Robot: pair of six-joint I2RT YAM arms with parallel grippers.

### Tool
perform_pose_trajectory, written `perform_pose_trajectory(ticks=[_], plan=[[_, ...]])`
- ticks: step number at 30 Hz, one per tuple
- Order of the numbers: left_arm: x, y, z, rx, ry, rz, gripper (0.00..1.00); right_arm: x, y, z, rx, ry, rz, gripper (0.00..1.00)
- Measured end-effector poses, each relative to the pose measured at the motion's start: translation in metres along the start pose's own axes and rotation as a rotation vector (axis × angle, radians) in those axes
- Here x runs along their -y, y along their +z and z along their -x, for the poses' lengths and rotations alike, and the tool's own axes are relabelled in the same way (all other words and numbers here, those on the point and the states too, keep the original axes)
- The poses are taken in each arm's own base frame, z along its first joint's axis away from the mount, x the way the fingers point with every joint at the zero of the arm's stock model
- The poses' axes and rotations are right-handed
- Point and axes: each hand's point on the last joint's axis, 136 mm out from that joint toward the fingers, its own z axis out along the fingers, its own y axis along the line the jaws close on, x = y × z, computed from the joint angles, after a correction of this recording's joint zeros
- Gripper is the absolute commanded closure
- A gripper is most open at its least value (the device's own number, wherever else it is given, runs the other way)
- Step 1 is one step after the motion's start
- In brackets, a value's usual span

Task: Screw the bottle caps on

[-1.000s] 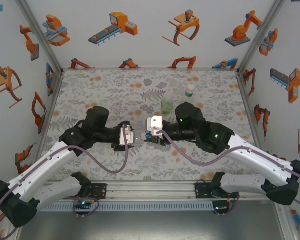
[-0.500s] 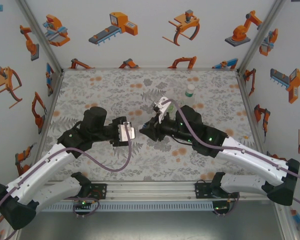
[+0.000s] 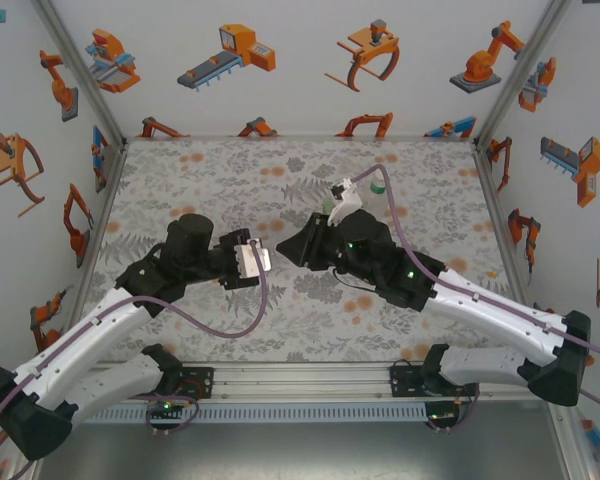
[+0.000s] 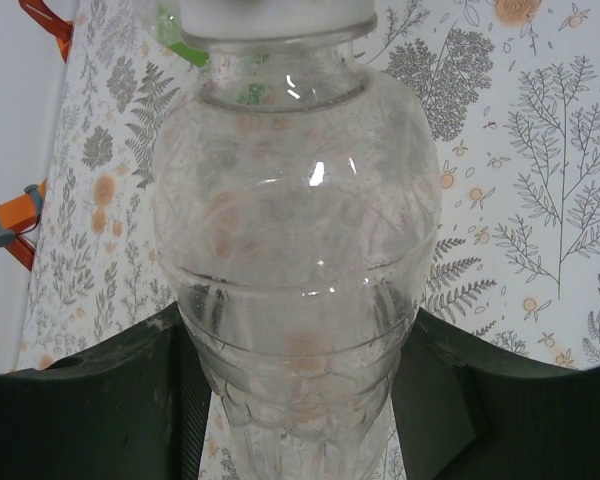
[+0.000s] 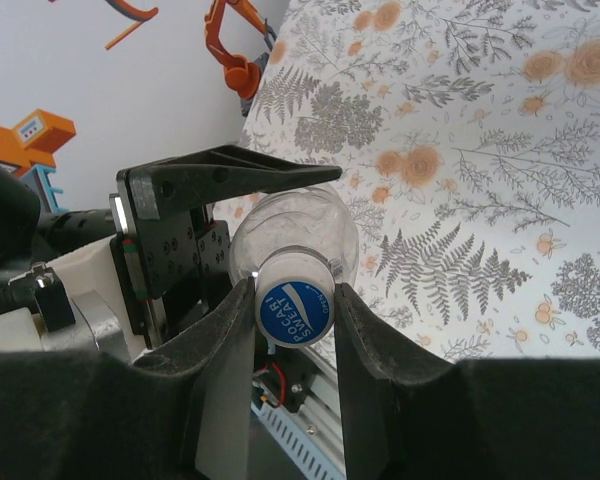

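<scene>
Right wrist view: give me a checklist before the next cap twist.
1. Right gripper shut on the cap: ok, one finger on each side.
2. Left gripper gripping the clear bottle: ok, fingers on both sides of its lower body.
3. Cap seated on the bottle's neck: ok, it looks square.
4. Threads engaged, and how tight: cannot tell.
5. Room behind the right arm: cannot tell; another bottle stands close to it.
</scene>
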Motion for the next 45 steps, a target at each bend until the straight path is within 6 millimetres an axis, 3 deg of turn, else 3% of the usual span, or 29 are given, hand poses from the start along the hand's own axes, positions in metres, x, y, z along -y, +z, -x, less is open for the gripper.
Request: perform_pose_trajectory(ticks=[4, 8, 12, 14, 19, 22, 29, 36, 45], plan=[[0.000, 0.000, 0.002, 0.009, 0.002, 0.000, 1.00, 0.000, -0.002, 0.001, 0.005, 0.010, -0.003, 0.97], [-0.001, -0.001, 0.007, 0.031, 0.007, -0.001, 1.00, -0.006, -0.005, 0.005, -0.007, -0.065, 0.002, 0.69], [0.000, -0.001, 0.014, 0.065, 0.015, -0.009, 1.00, -0.019, -0.012, 0.009, -0.013, -0.219, 0.035, 0.51], [0.003, -0.001, 0.015, 0.074, 0.013, -0.024, 1.00, -0.027, -0.019, 0.013, -0.002, -0.320, 0.067, 0.46], [0.009, -0.002, 0.020, 0.103, 0.013, -0.060, 1.00, -0.054, -0.044, 0.010, -0.001, -0.649, 0.224, 0.45], [0.013, -0.002, 0.022, 0.117, 0.013, -0.079, 1.00, -0.065, -0.055, -0.005, -0.028, -0.876, 0.335, 0.44], [0.025, -0.004, 0.028, 0.159, 0.022, -0.142, 1.00, -0.062, -0.068, -0.047, -0.144, -1.335, 0.517, 0.44], [0.038, -0.007, 0.031, 0.189, 0.027, -0.211, 1.00, -0.055, -0.063, -0.058, -0.164, -1.511, 0.563, 0.44], [0.044, -0.008, 0.032, 0.204, 0.032, -0.243, 1.00, -0.055, -0.060, -0.067, -0.184, -1.537, 0.612, 0.53]])
